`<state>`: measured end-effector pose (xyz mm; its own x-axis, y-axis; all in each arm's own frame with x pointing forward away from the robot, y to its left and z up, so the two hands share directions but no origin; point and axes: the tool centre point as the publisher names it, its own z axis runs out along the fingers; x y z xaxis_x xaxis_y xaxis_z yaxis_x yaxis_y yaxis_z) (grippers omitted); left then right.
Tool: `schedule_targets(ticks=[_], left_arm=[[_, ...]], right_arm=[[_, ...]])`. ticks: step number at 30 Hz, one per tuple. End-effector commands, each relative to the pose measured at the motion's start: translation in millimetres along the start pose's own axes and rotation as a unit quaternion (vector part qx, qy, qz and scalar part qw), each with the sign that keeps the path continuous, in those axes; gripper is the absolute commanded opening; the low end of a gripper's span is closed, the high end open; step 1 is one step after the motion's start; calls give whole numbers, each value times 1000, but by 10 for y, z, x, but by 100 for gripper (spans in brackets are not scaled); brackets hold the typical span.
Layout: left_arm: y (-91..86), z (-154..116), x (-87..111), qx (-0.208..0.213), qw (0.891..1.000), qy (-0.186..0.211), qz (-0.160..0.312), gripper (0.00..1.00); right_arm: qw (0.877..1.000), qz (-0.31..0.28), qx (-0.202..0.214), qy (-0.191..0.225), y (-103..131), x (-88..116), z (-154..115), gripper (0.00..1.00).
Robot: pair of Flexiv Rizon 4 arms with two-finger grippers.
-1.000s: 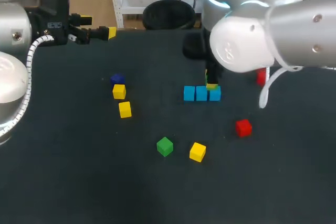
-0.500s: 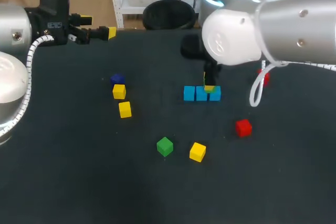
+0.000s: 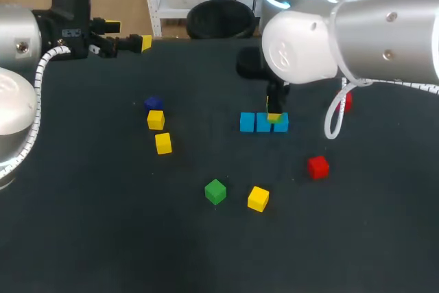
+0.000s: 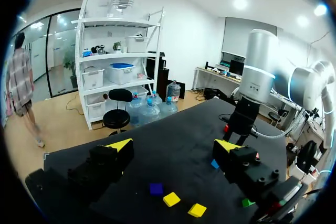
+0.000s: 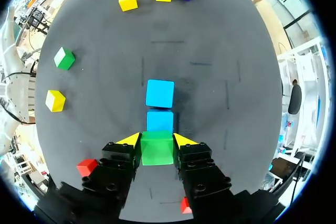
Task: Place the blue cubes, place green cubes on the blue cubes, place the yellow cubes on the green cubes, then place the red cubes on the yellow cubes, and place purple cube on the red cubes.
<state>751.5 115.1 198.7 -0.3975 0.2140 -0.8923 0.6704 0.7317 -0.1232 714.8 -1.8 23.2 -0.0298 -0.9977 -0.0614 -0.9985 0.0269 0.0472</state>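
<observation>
A: Where's the green cube (image 5: 157, 149)?
B: Over the right end of 3 blue cubes (image 3: 247, 123), mid dark table (image 3: 103, 238).
A: Jaws?
B: The right gripper (image 5: 157, 139) is clamped on it; left gripper (image 4: 173, 145) wide apart, at the far-left edge.

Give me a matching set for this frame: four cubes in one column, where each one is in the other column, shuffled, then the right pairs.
Things:
1. purple cube
2. green cube above the blue cubes
3. loose green cube
4. nearer red cube

Places:
a. beside a lone yellow cube
b. clamped in the right arm's jaws
c. by itself, nothing touching it
d. at the end of a line with two yellow cubes

Pairs: 1-d, 2-b, 3-a, 4-c.
</observation>
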Motion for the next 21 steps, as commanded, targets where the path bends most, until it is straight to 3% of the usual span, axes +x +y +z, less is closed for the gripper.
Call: schedule_targets(ticks=[1,5,6,8,21], left_arm=[[8,-1,15,1,1000,-4,1,100],[8,-1,15,1,1000,-4,1,100],[8,-1,15,1,1000,-4,1,100],[8,-1,15,1,1000,-4,1,100],[8,-1,15,1,1000,-4,1,100]], right_arm=[[1000,0,-2,-1,-6,2,29,0],[1000,0,-3,1,-8,4,32,0],[1000,0,-4,0,-8,4,33,29],[1000,2,-5,-2,-6,4,33,100],[1000,12,8,-4,-45,26,-6,100]])
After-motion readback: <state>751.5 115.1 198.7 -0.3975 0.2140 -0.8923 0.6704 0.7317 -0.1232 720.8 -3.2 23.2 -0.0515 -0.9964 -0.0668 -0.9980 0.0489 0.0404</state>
